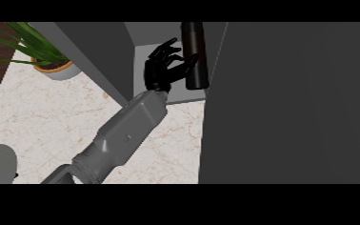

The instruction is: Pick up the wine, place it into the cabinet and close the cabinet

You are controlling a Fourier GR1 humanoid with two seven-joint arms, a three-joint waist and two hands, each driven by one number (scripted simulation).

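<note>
Wine bottle, dark and slim, stands inside the open cabinet on its pale shelf, its long axis running up and down the head view, just beside the big grey door. One hand is beside it, fingers spread and relaxed, fingertips near the glass, gripping nothing.

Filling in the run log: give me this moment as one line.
left hand: open, beside wine bottle | wine bottle: upright inside cabinet | cabinet door: open | right hand: not in view
</note>
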